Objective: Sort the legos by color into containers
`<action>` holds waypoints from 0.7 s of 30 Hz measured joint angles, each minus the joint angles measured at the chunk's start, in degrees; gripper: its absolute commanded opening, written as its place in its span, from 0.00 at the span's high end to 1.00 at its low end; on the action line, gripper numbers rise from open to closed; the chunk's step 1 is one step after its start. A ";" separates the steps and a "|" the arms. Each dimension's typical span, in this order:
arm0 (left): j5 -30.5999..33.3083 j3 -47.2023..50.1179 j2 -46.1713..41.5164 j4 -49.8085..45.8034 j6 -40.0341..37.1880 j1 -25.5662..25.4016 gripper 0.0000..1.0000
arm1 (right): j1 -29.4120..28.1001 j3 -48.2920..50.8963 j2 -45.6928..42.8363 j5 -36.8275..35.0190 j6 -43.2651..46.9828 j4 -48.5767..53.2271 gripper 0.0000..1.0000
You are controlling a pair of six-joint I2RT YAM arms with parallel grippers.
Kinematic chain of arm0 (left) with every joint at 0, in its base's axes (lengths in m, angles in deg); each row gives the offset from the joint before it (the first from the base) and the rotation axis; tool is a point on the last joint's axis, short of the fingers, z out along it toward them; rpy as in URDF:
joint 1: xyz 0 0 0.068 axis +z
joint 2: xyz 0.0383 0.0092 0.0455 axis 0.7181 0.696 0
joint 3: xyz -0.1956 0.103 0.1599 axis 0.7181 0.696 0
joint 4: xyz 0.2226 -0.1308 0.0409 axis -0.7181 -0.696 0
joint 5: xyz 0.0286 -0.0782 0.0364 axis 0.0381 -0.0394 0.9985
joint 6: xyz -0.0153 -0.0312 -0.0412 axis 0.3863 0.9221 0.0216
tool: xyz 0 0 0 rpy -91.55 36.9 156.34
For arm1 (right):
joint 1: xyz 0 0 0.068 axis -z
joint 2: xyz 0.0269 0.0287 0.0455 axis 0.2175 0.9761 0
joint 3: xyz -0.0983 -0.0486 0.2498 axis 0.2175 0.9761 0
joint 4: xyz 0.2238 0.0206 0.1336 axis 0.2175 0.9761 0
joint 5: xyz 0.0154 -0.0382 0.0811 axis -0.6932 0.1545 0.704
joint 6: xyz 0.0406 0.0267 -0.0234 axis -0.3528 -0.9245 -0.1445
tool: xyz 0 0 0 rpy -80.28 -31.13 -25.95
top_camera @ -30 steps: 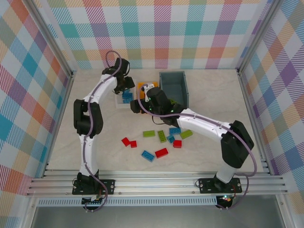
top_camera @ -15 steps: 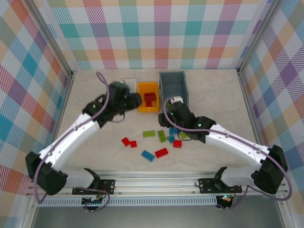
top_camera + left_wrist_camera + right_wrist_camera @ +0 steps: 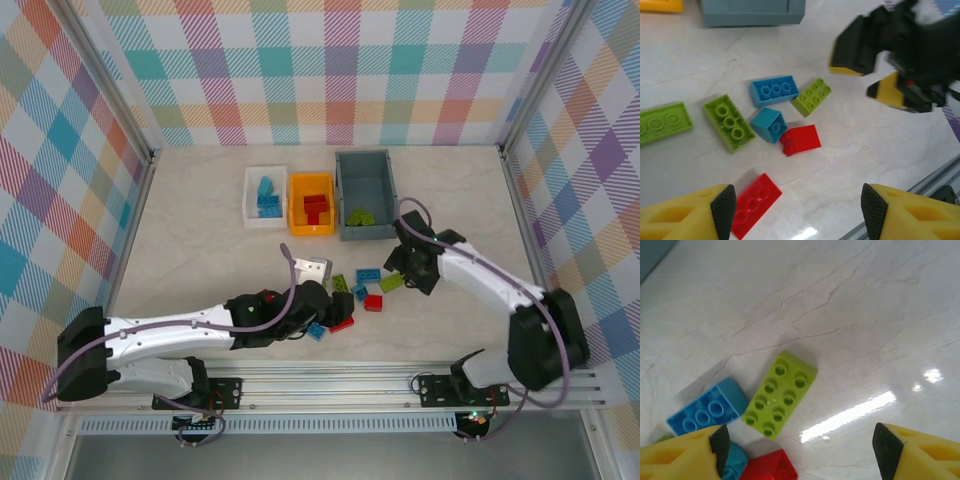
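Ahead of right gripper [image 3: 800, 445], lime lego [image 3: 780, 392], untouched

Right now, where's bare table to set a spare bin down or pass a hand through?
Bare: the table left of the white bin; the corner right of the grey bin; a narrow strip in front of both. Crowded: the loose bricks, hemmed in by the open left gripper and right gripper.
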 measured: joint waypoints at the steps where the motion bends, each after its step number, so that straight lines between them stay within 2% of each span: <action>1: 0.46 0.00 0.72 0.81 -0.33 -0.26 0.31 | 0.33 -1.14 2.38 0.94 -1.86 -0.17 0.27; 9: 2.12 -0.35 2.95 3.52 -1.44 -1.29 0.31 | 1.92 -2.38 12.52 6.99 -13.99 -2.99 0.38; 18: 3.04 -0.98 2.69 3.69 -2.29 -1.38 0.32 | 2.71 -0.68 13.79 8.44 -19.30 -6.67 0.80; 21: 4.20 -0.98 1.57 3.21 -2.29 -1.40 0.32 | 2.60 -0.61 12.39 5.88 -18.18 -6.36 0.81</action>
